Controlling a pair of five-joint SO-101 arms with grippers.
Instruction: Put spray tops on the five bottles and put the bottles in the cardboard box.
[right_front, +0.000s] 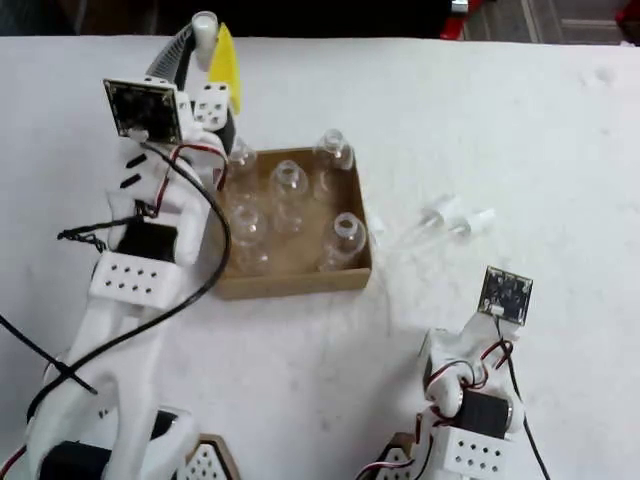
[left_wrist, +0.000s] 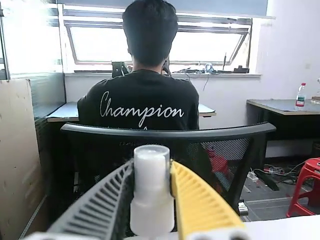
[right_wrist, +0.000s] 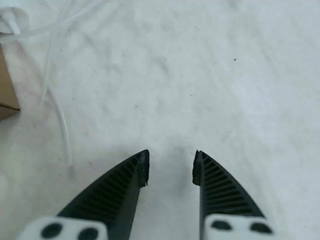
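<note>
High cam looks down over the table (right_front: 520, 130); left wrist cam faces level into the room, v. close on left gripper (left_wrist: 152, 172) w/ spray top (left_wrist: 151, 200); right wrist cam points down, close to table, sharing cardboard box (right_wrist: 5, 90) corner w/ high cam.

Light in the high view is bright and even. The white table (right_front: 520, 140) looks nearly washed out, and the shadow along the cardboard box (right_front: 300, 280) is faint and soft. The clear bottles (right_front: 288, 185) carry small glints. In the left wrist view, daylight floods through the windows (left_wrist: 100, 42), which glare white, so the chair (left_wrist: 225, 132) reads dark. The spray top (left_wrist: 151, 190) in the left gripper (left_wrist: 151, 165) is brightly lit. In the right wrist view, a pale, diffuse shadow lies just ahead of the right gripper (right_wrist: 170, 170).
</note>
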